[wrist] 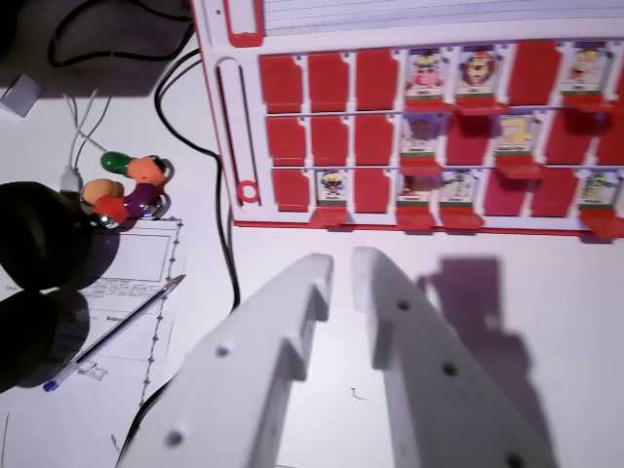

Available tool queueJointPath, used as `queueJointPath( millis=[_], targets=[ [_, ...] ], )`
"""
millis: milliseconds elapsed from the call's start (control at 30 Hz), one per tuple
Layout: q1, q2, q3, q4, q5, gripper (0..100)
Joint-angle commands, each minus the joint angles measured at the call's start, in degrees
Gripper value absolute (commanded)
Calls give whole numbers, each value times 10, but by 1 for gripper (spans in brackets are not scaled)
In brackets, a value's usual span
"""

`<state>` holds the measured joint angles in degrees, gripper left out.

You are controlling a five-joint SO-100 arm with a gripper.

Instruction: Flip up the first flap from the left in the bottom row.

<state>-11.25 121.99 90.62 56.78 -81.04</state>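
Your gripper [342,261] has its fingers slightly spread, holding nothing. The target flap [291,188] lies flat at eleven o'clock on the red board [227,117]; drifting right could catch the raised flap [332,187] beside it. The bottom row shows roughly four flaps up, four down.

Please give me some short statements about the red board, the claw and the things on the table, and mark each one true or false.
1. The first flap from the left in the bottom row lies flat, with no picture showing. True.
2. The claw is touching the red board. False: it is in front of the board, with white table between them.
3. The flap next to it stands up and shows a picture. True.
4. A pen lies on the board. False: it lies on a printed paper at the wrist view's left.
5. The claw holds a card. False: nothing is between its fingers.
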Motion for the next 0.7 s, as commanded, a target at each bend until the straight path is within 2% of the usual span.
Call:
queueJointPath(
  millis=[0, 667],
  targets=[
    [10, 75, 11, -11, -7, 2],
    [48, 188, 79, 2, -3, 2]
  ],
)
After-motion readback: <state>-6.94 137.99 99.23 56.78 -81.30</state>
